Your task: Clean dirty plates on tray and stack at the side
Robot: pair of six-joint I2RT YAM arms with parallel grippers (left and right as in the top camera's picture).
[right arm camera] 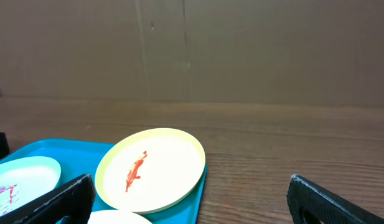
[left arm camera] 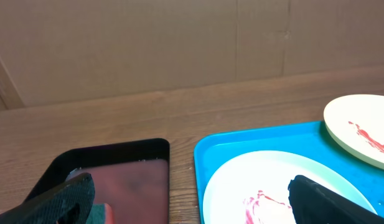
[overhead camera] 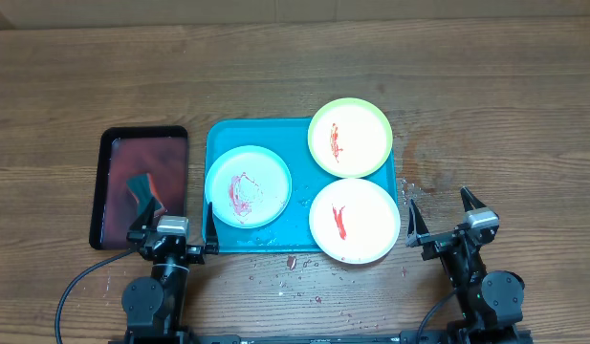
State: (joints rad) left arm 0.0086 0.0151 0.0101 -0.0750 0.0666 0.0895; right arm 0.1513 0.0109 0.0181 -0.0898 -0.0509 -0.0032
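Note:
The turquoise tray holds three plates smeared with red sauce. The light-blue-rimmed plate lies at its left, the yellow-green plate at its back right, and the white plate at its front right, overhanging the rim. My left gripper is open and empty at the tray's front left corner; its wrist view shows the tray and the light-blue-rimmed plate. My right gripper is open and empty just right of the white plate; its wrist view shows the yellow-green plate.
A smaller black tray with a reddish inside and a sponge in it lies left of the turquoise tray. Red sauce specks dot the wooden table in front of the tray.

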